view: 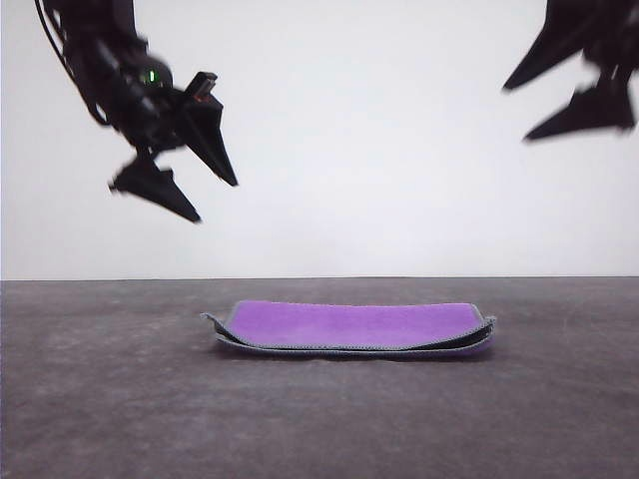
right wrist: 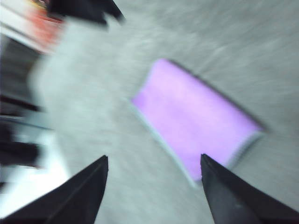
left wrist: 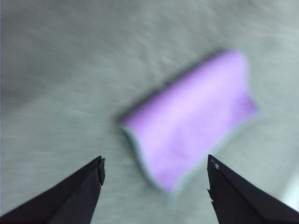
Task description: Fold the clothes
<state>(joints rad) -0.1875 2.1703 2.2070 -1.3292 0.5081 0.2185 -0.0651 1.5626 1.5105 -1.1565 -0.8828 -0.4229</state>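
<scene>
i see folded purple cloth (view: 351, 326) flat on grey table (view: 100, 399), lower centre. left gripper (view: 212, 200) upper left, right gripper (view: 515, 112) upper right, both spread wide, empty.

Grey textured table (view: 110, 399) across foreground; plain white wall (view: 359, 140) behind.

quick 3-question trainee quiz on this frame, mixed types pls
1. True or false: the left end effector is holding the purple, grey-edged folded cloth.
2. Which face of the cloth is up? A) purple B) dark grey
3. Fill in: both end effectors, including the right end effector, are ____ (open/shut).

Key: 1. False, it hangs above the cloth, apart from it. 2. A. 3. Open.
</scene>
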